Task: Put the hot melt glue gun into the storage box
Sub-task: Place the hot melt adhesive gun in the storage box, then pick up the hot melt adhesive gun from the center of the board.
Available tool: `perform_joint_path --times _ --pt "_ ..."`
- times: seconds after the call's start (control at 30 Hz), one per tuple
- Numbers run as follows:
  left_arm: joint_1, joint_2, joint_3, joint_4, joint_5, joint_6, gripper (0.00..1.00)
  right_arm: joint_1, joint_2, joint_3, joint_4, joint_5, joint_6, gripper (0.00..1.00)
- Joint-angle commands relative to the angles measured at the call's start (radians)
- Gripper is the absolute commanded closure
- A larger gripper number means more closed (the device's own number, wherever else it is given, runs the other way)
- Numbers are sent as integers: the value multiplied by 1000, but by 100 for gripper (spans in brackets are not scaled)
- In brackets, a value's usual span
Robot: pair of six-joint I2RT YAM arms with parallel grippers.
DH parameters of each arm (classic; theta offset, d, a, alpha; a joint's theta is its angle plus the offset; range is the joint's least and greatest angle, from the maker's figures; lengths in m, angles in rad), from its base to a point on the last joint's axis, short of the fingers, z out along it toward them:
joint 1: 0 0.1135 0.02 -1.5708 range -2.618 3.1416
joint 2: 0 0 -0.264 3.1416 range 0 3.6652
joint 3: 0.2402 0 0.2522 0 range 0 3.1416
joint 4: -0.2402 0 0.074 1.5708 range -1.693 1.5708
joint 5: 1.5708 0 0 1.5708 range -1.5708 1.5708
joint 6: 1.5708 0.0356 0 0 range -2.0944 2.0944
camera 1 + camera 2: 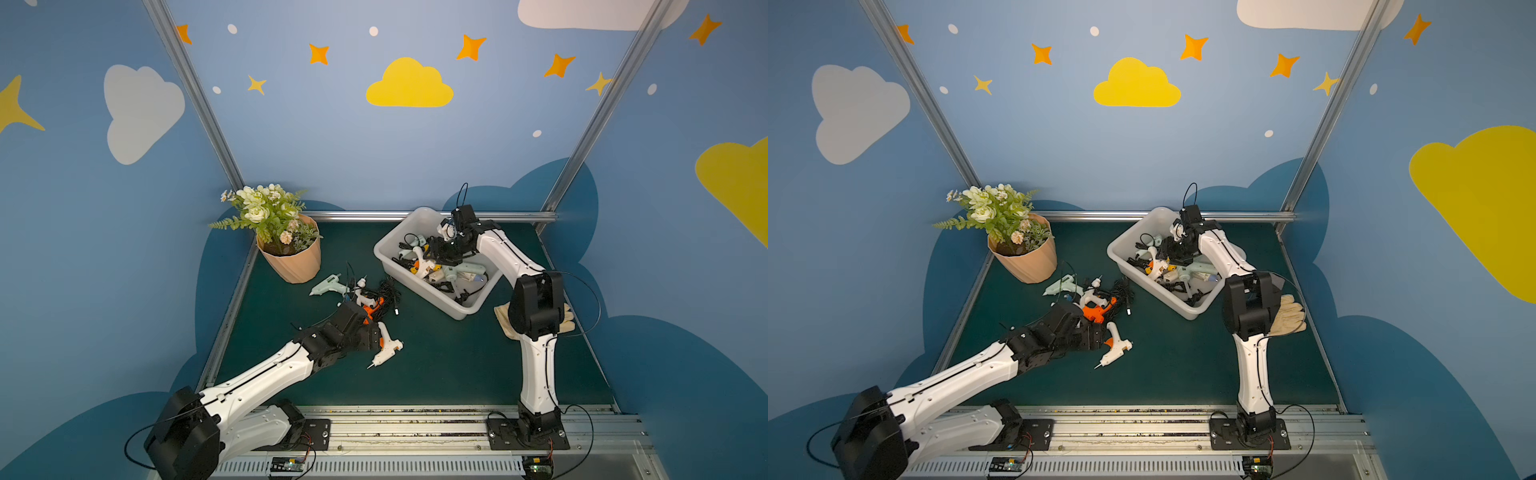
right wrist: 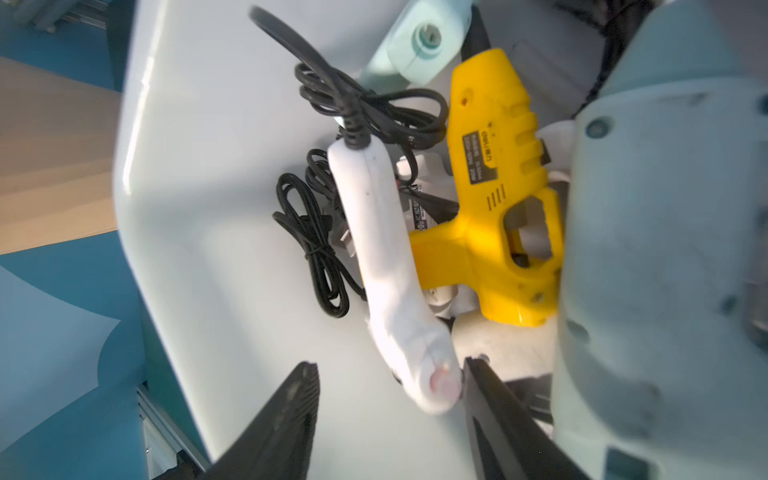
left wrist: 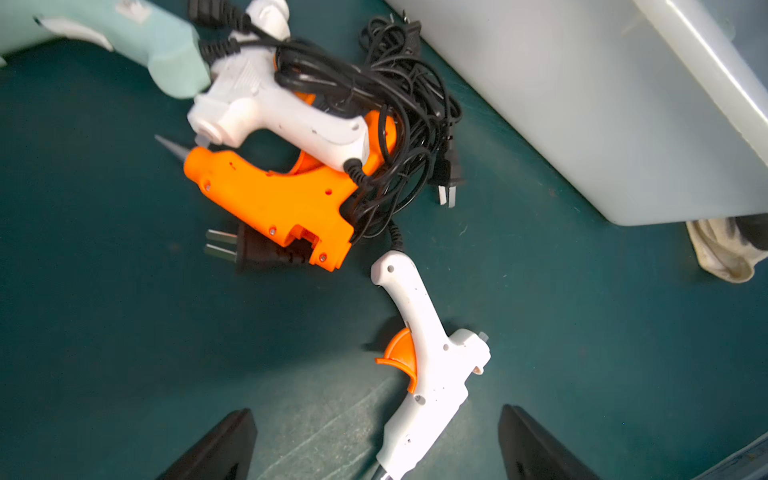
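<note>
Right gripper [image 2: 388, 365] is down inside the storage box [image 1: 409, 226] (centre-right in both top views). Jaws are roughly half apart and grip nothing. A white glue gun [image 2: 382, 232] lies between them on the pile, its rounded end at or just off one finger, beside a yellow gun [image 2: 494, 166]. Risk: pulling out could catch that end or its cord and drag it over the rim.

Left gripper [image 3: 376, 411] is wide open and empty, straddling the nozzle end of the orange-trigger gun [image 3: 428, 361], which lies flat on the mat [image 3: 104, 311], lower centre of the left wrist view. Its cord runs up into the black tangle [image 3: 390, 104] by the orange gun [image 3: 282, 199]. A lift likely tows the heap, and the tapered barrel may slip.
</note>
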Motion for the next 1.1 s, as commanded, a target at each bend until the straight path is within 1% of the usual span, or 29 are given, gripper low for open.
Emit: perform_joint_path --times 0.0,0.2,0.37,0.47,0.6,0.73,0.9,1.07 --pt "0 53 44 7 31 -77 14 12 -140 -90 7 84 3 38" --pt "-15 214 147 -4 19 -108 19 14 -359 -346 131 186 51 31" --pt "-46 360 264 -68 -38 -136 24 10 -537 -541 220 265 103 19" --pt "-62 446 332 -129 -66 -175 26 8 -629 -622 252 293 119 14" --pt "-77 540 406 -203 -108 -236 28 8 -727 -691 276 305 130 10" --pt "-80 618 460 -238 -103 -259 31 9 -795 -736 288 293 133 8" --pt "-81 679 489 -236 -98 -277 39 9 -843 -767 282 296 133 7" --pt "-82 733 523 -273 -128 -293 47 9 -873 -792 285 293 137 7"
